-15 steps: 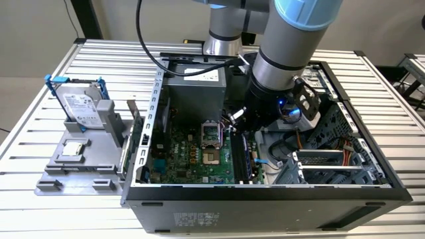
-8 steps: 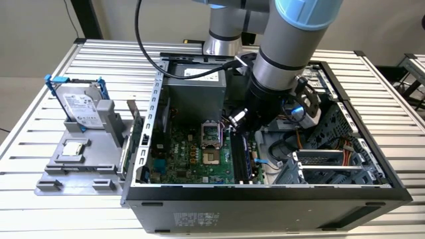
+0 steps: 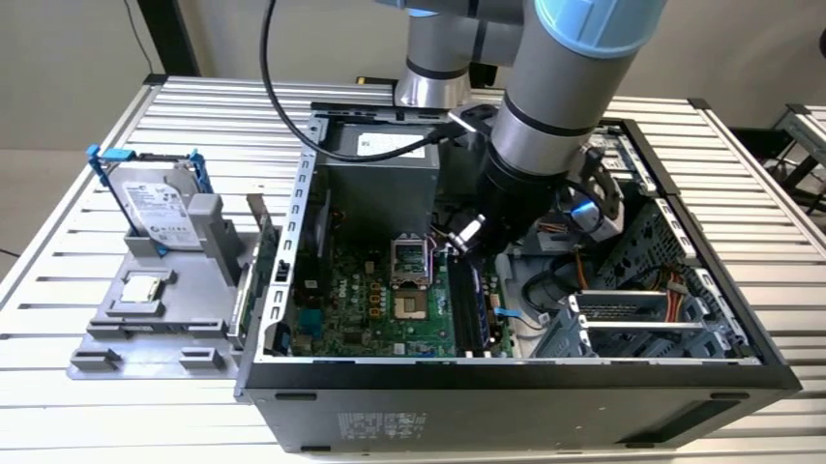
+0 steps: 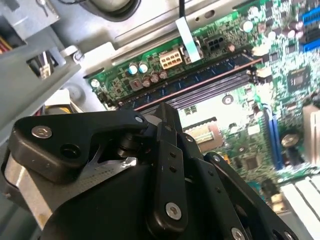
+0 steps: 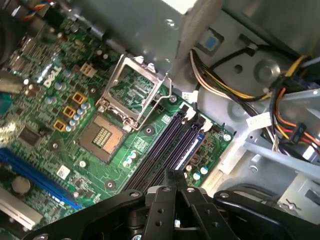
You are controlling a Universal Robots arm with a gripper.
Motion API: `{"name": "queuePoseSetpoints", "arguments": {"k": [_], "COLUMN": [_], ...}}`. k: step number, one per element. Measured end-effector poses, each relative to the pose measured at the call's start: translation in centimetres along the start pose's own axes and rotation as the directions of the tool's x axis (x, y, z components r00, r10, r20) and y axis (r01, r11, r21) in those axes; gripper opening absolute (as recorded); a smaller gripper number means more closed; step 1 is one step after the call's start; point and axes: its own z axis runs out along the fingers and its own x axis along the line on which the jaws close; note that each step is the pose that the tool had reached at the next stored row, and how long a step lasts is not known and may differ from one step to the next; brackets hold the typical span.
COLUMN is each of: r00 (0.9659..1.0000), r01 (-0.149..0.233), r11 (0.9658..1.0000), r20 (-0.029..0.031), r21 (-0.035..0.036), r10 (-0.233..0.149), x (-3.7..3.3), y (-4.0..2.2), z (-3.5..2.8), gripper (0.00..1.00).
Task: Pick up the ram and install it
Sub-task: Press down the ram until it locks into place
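Gripper (image 3: pixel 465 235) low inside the open computer case (image 3: pixel 516 387), just above the motherboard (image 3: pixel 374 300) and over the far end of the black memory slots (image 3: pixel 467 309). Fingertips (image 5: pixel 170 181) pressed together in the first wrist view, nothing seen between them. Ram (image 4: pixel 195 80) in the second wrist view as a dark blue strip lying along one slot, seemingly seated there, apart from the gripper. Hard drive (image 3: pixel 162 208) upright in a grey stand (image 3: pixel 142 329), outside the case on the exterior view's left.
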Motion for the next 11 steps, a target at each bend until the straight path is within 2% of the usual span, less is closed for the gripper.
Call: {"name": "queuePoseSetpoints", "arguments": {"k": [3, 6, 9, 11], "r00": [0.9985, 0.9942, 0.9867, 0.98], "r01": [0.054, 0.108, 0.162, 0.199], "r11": [0.9985, 0.9942, 0.9867, 0.9799], "r20": [-0.001, -0.0019, -0.0028, -0.0032], "r21": [0.0021, 0.0043, 0.0066, 0.0086], "r10": [-0.054, -0.108, -0.162, -0.199], "x": [0.0, 0.0, 0.0, 0.0], "y": [0.0, 0.0, 0.0, 0.0], "z": [0.0, 0.0, 0.0, 0.0], "gripper": [0.0, 0.0, 0.0, 0.0]}}
